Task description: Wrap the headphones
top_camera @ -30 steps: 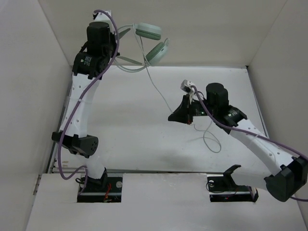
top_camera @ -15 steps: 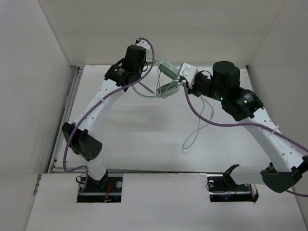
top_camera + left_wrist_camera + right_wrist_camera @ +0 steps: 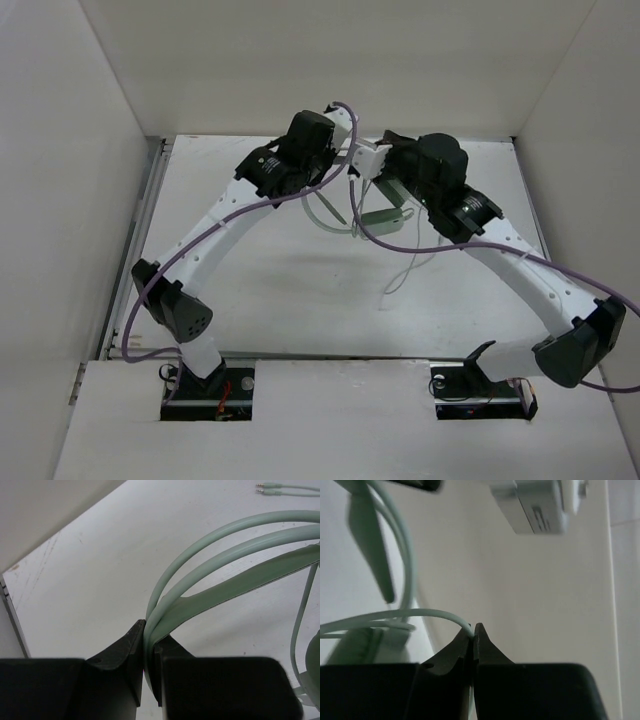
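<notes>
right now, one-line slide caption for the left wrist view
Left end effector clamped on the headband of the headphones

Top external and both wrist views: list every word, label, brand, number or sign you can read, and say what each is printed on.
No text can be read in any view.
Grey-white box at the top of the right wrist view: dark marks on its face, too blurred to read.
Headphones and cable: no lettering visible.
</notes>
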You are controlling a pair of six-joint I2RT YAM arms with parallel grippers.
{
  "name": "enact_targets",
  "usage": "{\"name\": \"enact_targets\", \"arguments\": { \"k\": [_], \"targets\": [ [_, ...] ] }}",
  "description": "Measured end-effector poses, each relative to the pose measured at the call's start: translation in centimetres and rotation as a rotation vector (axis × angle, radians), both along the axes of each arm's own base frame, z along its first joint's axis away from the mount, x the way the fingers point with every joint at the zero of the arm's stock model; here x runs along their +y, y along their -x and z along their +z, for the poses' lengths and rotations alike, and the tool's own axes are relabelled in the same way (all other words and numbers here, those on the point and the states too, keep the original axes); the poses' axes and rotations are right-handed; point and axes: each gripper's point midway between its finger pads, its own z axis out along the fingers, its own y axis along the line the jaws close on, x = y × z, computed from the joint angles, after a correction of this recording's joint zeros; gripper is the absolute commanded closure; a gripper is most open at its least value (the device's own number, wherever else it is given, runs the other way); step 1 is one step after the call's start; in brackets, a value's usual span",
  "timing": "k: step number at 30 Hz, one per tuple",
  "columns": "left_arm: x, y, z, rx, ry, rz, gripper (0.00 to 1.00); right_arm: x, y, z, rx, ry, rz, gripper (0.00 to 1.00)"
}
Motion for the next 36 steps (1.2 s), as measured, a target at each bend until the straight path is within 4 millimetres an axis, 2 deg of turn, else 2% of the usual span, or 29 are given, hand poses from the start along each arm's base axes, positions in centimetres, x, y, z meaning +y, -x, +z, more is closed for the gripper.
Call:
{"name": "enact_targets", "arguments": {
  "k": [3,7,10,17,25,29,32,36],
  "targets": [
    [-0.1,0.7,0.8,-0.007,0.011,-0.028,1.00,-1.5,-1.4,0.8,-0.034,-0.026,-0.048,0.95],
    [-0.5,1.8,2.1,-0.019,0.045,-0.067,1.00,-3.3,-2.7,0.1,0.007,-0.086,-0.086,0.94],
    [-0.5,2.3,2.6,-0.021,0.056,-0.081,1.00,-3.6,-2.9,-0.5,0.068,-0.160,-0.071,0.91],
    [-1.6,3.7,2.6,0.014,0.076,-0.150,1.00,-1.9,-1.8,-0.8,0.266,-0.365,0.047,0.85],
    [-1.9,5.3,4.1,0.035,0.115,-0.214,1.00,-0.1,0.1,-2.0,0.547,-0.590,0.195,0.79],
    [-1.9,5.9,5.9,0.038,0.166,-0.248,1.00,-0.4,0.7,-3.4,0.731,-0.750,0.247,0.76],
    [-1.8,6.3,8.1,0.029,0.235,-0.269,1.00,-0.5,1.1,-5.0,0.864,-0.875,0.259,0.73],
    [-1.8,7.2,11.2,0.017,0.337,-0.290,1.00,0.8,2.7,-7.4,1.060,-1.019,0.298,0.71]
  ]
}}
